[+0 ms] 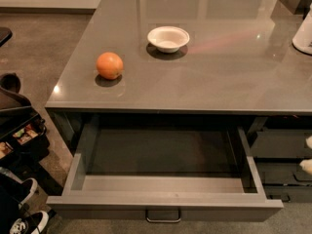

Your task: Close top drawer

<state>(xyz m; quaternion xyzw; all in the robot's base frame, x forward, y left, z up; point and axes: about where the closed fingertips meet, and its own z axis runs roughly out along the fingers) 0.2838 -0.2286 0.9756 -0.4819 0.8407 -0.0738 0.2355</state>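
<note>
The top drawer (165, 204) is pulled far out from under the grey counter (195, 77). It is wide, shallow and dark grey, and its inside is empty. Its small metal loop handle (163, 216) sits at the middle of the front, near the bottom edge of the view. My gripper (307, 165) shows only as pale parts at the far right edge. It is to the right of the drawer, level with the neighbouring drawer fronts, and apart from the drawer. Most of it is out of view.
An orange (109, 65) and a white bowl (168, 38) stand on the counter. A white object (303, 33) is at the counter's right edge. Dark drawer fronts (278, 150) of the right-hand stack lie beside the drawer. Bags and shoes (19, 145) are on the floor at left.
</note>
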